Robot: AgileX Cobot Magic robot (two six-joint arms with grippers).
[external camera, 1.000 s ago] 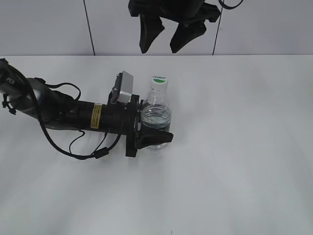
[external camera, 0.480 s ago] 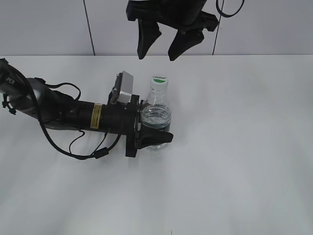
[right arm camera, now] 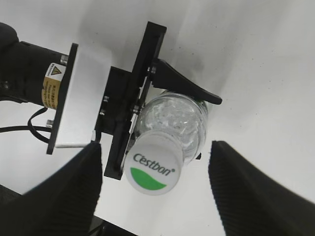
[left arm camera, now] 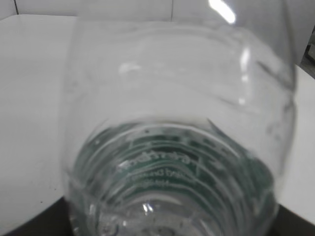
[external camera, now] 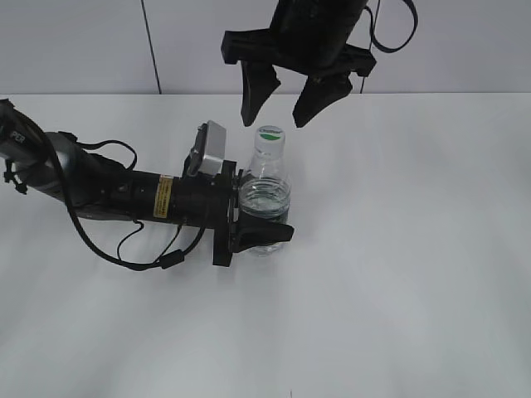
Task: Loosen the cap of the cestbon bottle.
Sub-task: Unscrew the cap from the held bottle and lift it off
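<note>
The cestbon bottle (external camera: 267, 199) stands upright on the white table, clear with a dark green label band (left arm camera: 172, 164) low on its body. My left gripper (external camera: 259, 222) lies level with the table and is shut on the bottle's lower body, one finger (right arm camera: 184, 84) on each side. The white cap (external camera: 270, 134) with its green logo sits on the neck. My right gripper (external camera: 286, 112) hangs open just above the cap, pointing down. In the right wrist view the cap (right arm camera: 153, 169) lies between the two spread fingers (right arm camera: 61, 194), touching neither.
The left arm's body and looped cables (external camera: 124, 199) stretch across the table to the left of the bottle. A grey wall with a dark seam (external camera: 151, 46) stands behind the table (external camera: 415, 249).
My right gripper has come down toward the cap, staying open. The left gripper and the bottle have not moved.
</note>
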